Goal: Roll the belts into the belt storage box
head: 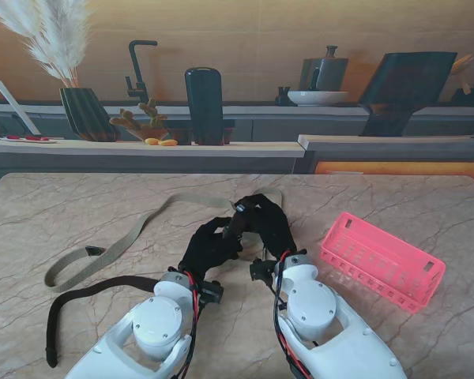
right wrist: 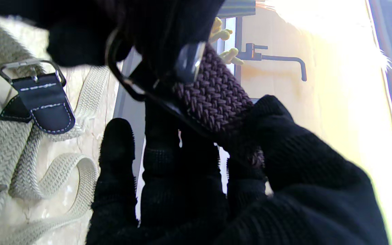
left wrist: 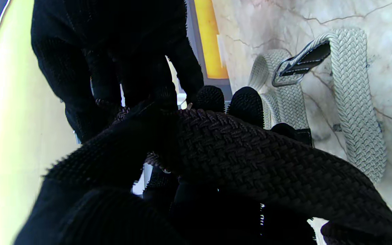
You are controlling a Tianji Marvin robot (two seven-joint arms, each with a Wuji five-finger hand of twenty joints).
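Note:
A dark brown braided belt [head: 110, 284] trails from the near left of the table up to my two black-gloved hands at the centre. My left hand [head: 209, 246] is shut on it, and the braid [left wrist: 250, 149] crosses its palm. My right hand [head: 266, 223] pinches the buckle end [right wrist: 213, 92], lifted off the table. A beige braided belt [head: 134, 233] lies loose on the marble, farther from me and to the left; its buckle [left wrist: 301, 64] and dark leather tab [right wrist: 39, 98] show in the wrist views. The pink storage box [head: 383, 259] sits to the right of my right hand.
The marble table [head: 395, 197] ends at a far edge, with a counter behind it holding a vase [head: 85, 113], a dark cylinder [head: 204, 105] and a small plant. The beige belt's loop lies close to my left hand.

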